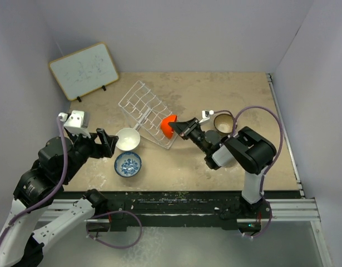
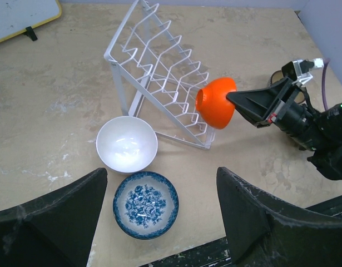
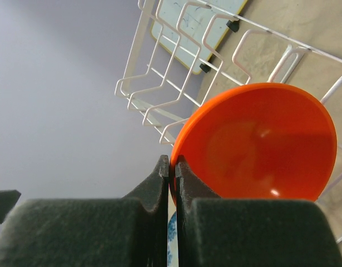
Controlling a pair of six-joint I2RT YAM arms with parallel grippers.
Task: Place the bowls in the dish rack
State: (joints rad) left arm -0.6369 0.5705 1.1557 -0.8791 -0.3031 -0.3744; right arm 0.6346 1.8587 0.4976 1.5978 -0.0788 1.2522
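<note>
My right gripper (image 1: 178, 128) is shut on the rim of the orange-red bowl (image 1: 168, 125), holding it on edge against the near right end of the white wire dish rack (image 1: 145, 111); it also shows in the right wrist view (image 3: 259, 144) and the left wrist view (image 2: 216, 102). The plain white bowl (image 1: 128, 139) and the blue-and-white bowl (image 1: 128, 164) sit on the table left of the rack's near end. The brown-inside bowl (image 1: 223, 122) sits behind my right arm. My left gripper (image 1: 109, 143) is open and empty, just left of the white bowl.
A wood-framed whiteboard (image 1: 84, 69) stands propped at the back left. The rack (image 2: 159, 67) stands tilted, raised at one side. The enclosure walls close in on the left, back and right. A black rail (image 1: 204, 201) runs along the table's near edge.
</note>
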